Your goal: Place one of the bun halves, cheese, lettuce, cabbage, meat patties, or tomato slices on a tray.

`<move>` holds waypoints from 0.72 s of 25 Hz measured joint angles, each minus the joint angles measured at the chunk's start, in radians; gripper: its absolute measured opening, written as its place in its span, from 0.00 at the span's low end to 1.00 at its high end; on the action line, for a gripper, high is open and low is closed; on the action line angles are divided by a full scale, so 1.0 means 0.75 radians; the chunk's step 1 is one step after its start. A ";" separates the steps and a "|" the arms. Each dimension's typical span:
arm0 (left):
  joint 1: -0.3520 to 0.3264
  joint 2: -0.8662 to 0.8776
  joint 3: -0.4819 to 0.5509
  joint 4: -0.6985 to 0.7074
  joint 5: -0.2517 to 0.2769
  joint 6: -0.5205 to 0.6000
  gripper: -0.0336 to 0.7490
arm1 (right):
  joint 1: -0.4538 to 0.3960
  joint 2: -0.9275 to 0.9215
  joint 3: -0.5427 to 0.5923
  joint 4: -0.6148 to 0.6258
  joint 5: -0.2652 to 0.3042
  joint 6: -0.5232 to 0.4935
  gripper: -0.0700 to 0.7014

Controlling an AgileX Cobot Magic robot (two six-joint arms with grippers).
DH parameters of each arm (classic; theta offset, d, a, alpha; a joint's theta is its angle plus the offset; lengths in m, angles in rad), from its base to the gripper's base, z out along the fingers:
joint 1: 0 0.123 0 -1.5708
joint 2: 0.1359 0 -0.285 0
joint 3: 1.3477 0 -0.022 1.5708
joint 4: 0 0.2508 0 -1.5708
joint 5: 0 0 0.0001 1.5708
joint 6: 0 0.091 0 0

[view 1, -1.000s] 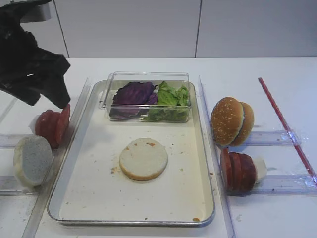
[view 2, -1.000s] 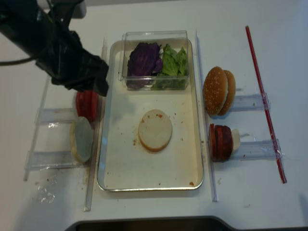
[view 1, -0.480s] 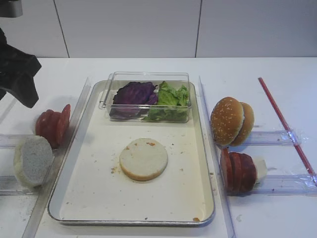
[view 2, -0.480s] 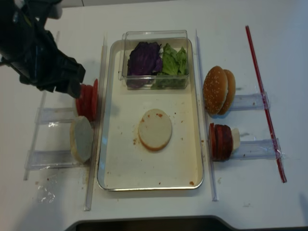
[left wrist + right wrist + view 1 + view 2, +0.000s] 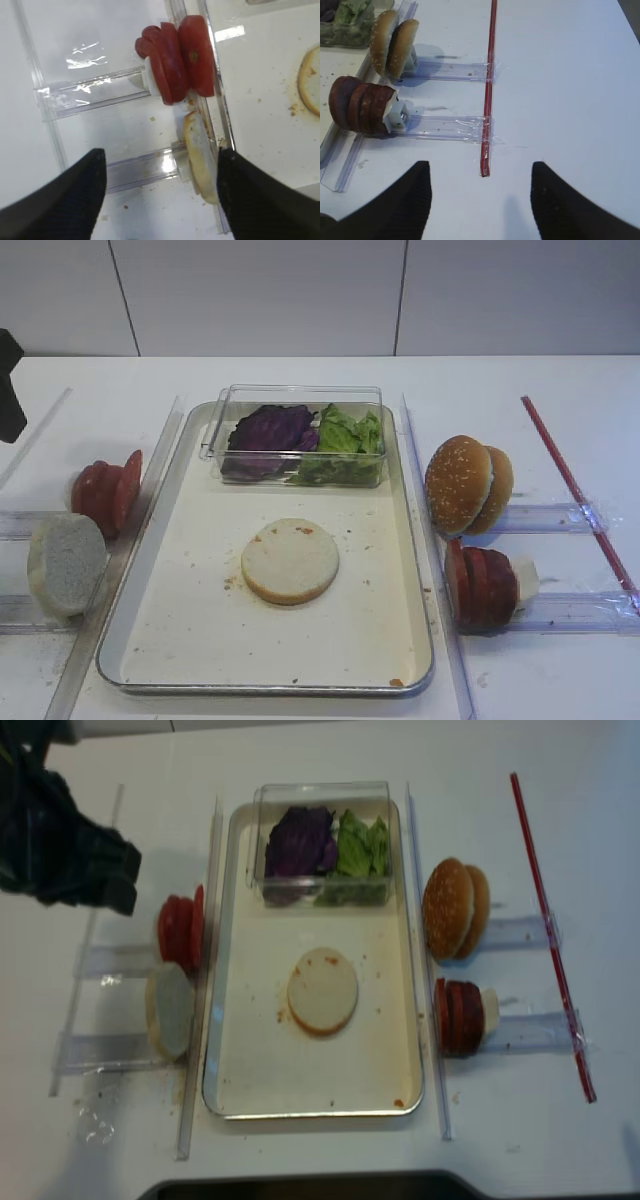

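Bun half (image 5: 290,560), pale cut face up, lies flat at centre frame on the tray (image 5: 190,640), touching no gripper; judged from this, the placement is done and only arm withdrawal remains. At upper centre, a clear box (image 5: 295,400) on the tray holds cabbage (image 5: 268,430) at left and lettuce (image 5: 345,435) at right. Left of the tray stand tomato slices (image 5: 105,495) and a second, rougher bun half (image 5: 65,562), both on clear rails. Right of the tray stand sesame buns (image 5: 465,483) and, below them, meat patties (image 5: 480,585); a red rod (image 5: 575,490) lies at far right.

Left gripper (image 5: 160,200): fingers spread wide and empty in the wrist view, above the tomato slices and rough bun. Right gripper (image 5: 480,200): fingers likewise apart, holding nothing, over bare table near the red rod.

Change from the earlier frames: the left arm (image 5: 60,850) has drawn back toward the upper left, from beside the tray's left rim to the frame edge. The bun half and all other food have not moved.
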 joint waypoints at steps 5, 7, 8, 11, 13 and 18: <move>0.015 -0.092 0.045 -0.002 0.002 0.002 0.60 | 0.000 0.000 0.000 0.000 0.000 0.000 0.68; 0.015 -0.139 0.062 -0.005 -0.004 0.002 0.60 | 0.000 0.000 0.000 0.000 0.000 0.000 0.68; 0.015 -0.158 0.073 -0.005 -0.006 0.002 0.60 | 0.000 0.000 0.000 0.000 0.000 0.000 0.68; 0.015 -0.229 0.117 -0.007 -0.037 0.002 0.60 | 0.000 0.000 0.000 0.000 0.000 0.000 0.68; 0.015 -0.271 0.152 -0.007 -0.049 0.002 0.60 | 0.000 0.000 0.000 0.000 0.000 0.000 0.68; 0.015 -0.389 0.253 -0.011 -0.095 0.002 0.60 | 0.000 0.000 0.000 0.000 0.000 0.000 0.68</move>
